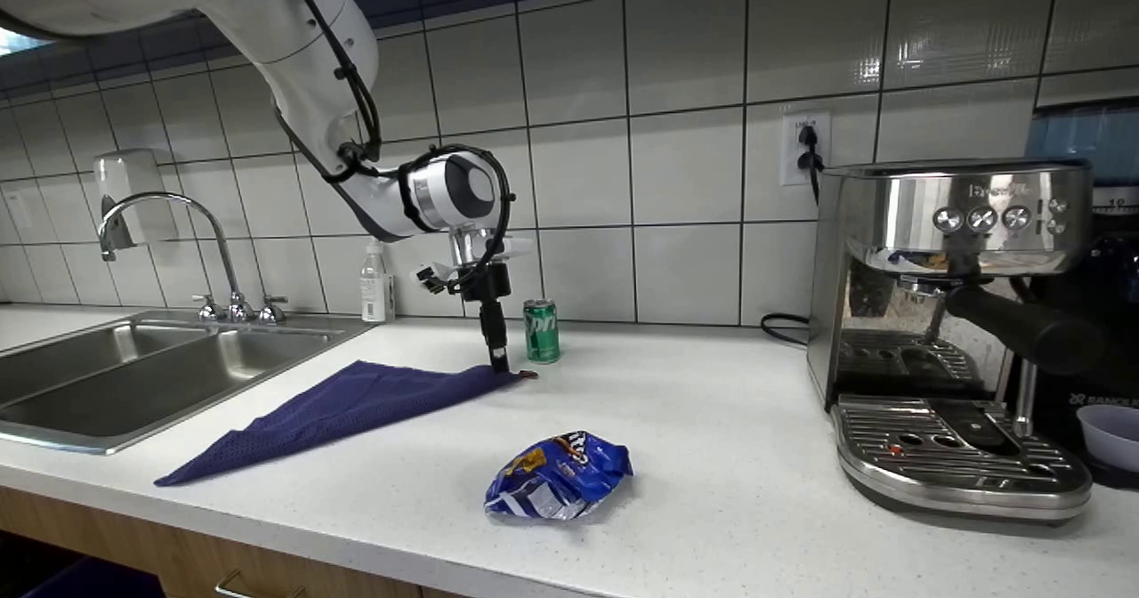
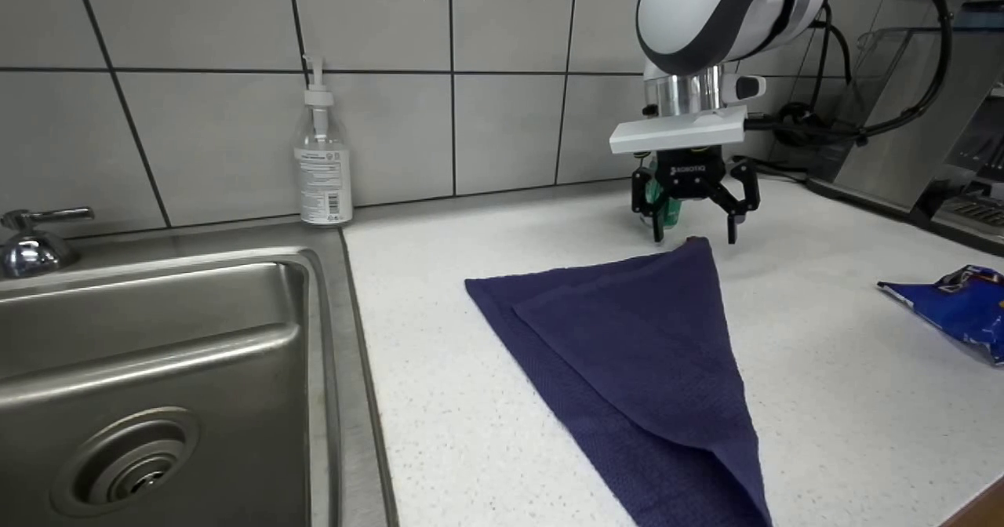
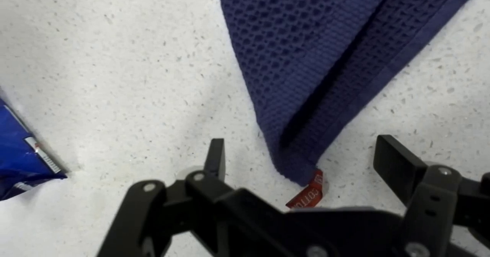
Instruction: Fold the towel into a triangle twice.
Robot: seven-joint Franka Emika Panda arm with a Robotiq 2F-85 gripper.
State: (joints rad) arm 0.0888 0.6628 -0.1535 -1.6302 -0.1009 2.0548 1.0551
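The navy-blue towel [image 2: 643, 347] lies folded over on the counter in a long, narrow triangular shape. Its upper layer leaves a strip of the lower layer bare on the sink side, and its near end runs out of this exterior view. A pointed corner of the towel [image 3: 275, 58] bears a small red tag [image 3: 308, 194]. My gripper [image 3: 300, 146] is open and points down at that corner, one finger on each side, with bare gaps between cloth and pads. In both exterior views the gripper [image 1: 500, 367] is low, its fingertips at about counter height.
A crumpled blue snack packet [image 1: 561, 478] lies on the counter in front. The green can [image 1: 541, 331] stands close behind the gripper. Beside the towel is the steel sink [image 2: 321, 394], with a soap bottle [image 2: 323, 186] by the wall. An espresso machine [image 1: 961, 215] stands at the far end.
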